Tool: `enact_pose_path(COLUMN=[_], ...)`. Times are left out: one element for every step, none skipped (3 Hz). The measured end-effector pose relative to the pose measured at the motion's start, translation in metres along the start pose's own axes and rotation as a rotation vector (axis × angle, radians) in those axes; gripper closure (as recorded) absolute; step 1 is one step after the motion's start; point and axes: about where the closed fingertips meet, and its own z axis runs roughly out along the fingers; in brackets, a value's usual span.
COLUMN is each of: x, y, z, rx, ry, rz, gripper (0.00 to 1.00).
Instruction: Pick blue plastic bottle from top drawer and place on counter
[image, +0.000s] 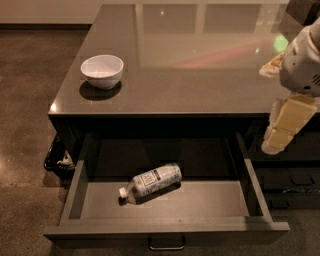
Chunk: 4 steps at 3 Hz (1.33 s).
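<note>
From the camera view, a white bowl (102, 70) sits on the near-left part of the counter (200, 82), a glossy dark slab with pale reflections. Right of the open top drawer (165, 228) are narrower dark drawers (292, 181); left of it, on the polished floor (25, 110), is a dark bin (58, 158). The drawer's right wall stands between gripper and bottle.

The blue plastic bottle (152, 181) lies on its side on the drawer's flat grey bottom, white cap toward the front left. The gripper (277, 140), cream and blocky under a white wrist, hangs tip-down beyond the drawer's right wall, well apart from the bottle, up and to its right. It is open.
</note>
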Motion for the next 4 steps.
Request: enact_pose_path(x=[-0.005,-0.034,-0.034,-0.065], y=[0.012,0.04,0.04,0.046], z=[0.071,0.167,0.167,0.202], rx=[-0.091,-0.186,-0.186,-0.231], ry=[-0.104,-0.238,-0.239,-0.303], rz=[-0.023,-0.046,-0.046,-0.095], gripper=[0.0,0.0,0.0,0.0])
